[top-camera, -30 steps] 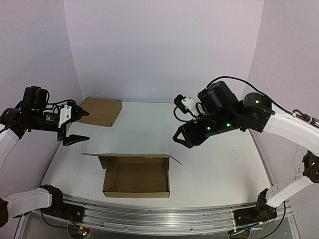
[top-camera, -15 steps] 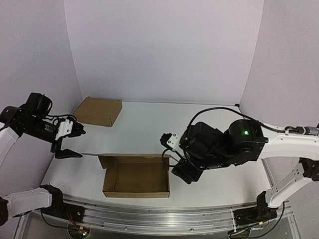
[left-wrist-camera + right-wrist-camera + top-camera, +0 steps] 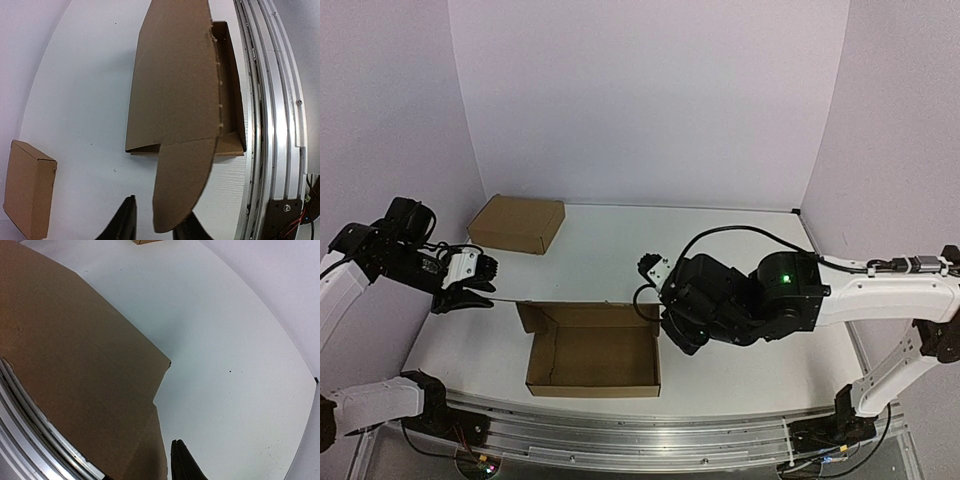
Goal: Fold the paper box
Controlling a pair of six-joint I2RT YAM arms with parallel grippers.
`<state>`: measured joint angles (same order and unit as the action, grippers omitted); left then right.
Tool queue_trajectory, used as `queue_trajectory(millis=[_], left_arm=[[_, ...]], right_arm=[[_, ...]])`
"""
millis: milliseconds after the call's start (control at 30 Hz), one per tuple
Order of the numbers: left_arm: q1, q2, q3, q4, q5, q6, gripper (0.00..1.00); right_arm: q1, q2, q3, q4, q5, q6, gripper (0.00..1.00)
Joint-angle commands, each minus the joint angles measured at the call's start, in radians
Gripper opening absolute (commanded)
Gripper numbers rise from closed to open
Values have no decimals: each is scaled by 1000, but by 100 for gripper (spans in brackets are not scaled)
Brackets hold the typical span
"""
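Observation:
The paper box (image 3: 590, 358) sits open near the table's front, its lid panel (image 3: 172, 75) raised over the back wall. My left gripper (image 3: 480, 285) is at the lid's left end. The rounded side flap (image 3: 182, 180) reaches between its fingers (image 3: 125, 222); it lies over the right finger, and a gap shows at the left one, so the jaws stand open. My right gripper (image 3: 658, 315) is at the lid's right end. In its wrist view the cardboard (image 3: 85, 370) fills the left and hides one finger. The other finger (image 3: 184, 465) stands just beside the flap's edge.
A second, closed brown box (image 3: 517, 223) lies at the back left, also seen as a brown box (image 3: 27, 192) in the left wrist view. The metal rail (image 3: 640, 435) runs along the table's front edge, right in front of the paper box.
Both arms have come down to the ends of the lid. Both grippers have narrowed. The lid's edge has lifted and now runs straight between them.

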<state>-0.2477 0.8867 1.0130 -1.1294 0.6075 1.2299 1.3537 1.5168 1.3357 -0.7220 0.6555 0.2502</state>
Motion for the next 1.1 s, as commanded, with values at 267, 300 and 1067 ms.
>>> queue_trajectory(millis=[267,300,1067], left_arm=[[-14,-9,-21,393,-10,-677,0],[-14,3,-18,432,-19,-778,0],[-265,148,-317,1088,-377,-1745,0]], right_arm=[[-1,154,121,28,277,582,0],[-1,167,131,28,309,688,0],[-11,538,512,26,692,1071,0]])
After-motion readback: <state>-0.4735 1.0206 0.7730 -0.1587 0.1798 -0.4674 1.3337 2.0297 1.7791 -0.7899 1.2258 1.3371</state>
